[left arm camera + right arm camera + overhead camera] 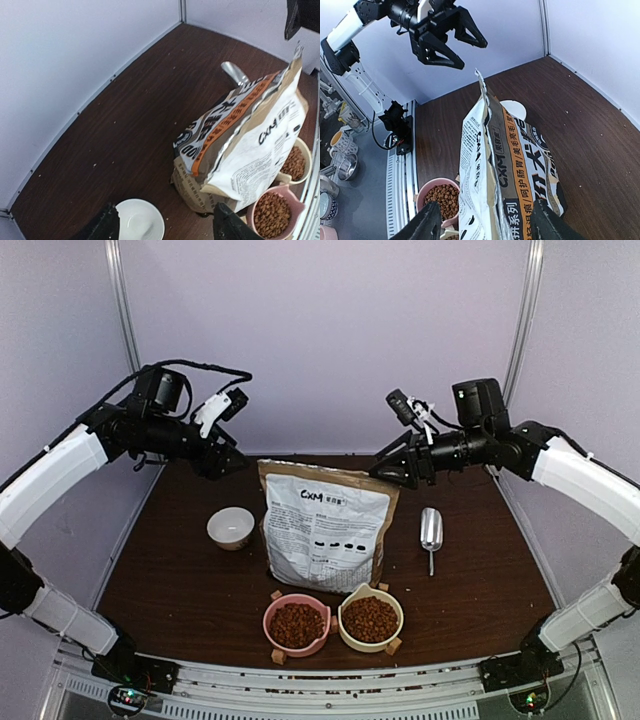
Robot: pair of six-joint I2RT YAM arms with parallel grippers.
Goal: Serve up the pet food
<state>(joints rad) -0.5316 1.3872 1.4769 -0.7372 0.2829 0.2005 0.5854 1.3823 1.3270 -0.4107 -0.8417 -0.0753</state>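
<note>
While our left pincer (232,464) and right pincer (385,472) gape above the bag (325,530), kibble (297,624) sits at the desk's (470,590) near edge.

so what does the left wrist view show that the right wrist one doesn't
Only the left wrist: the scoop, poking out behind the bag. Only the right wrist: the left arm and mugs off the table. Both: the bag, the white bowl and the pink bowl of kibble.
</note>
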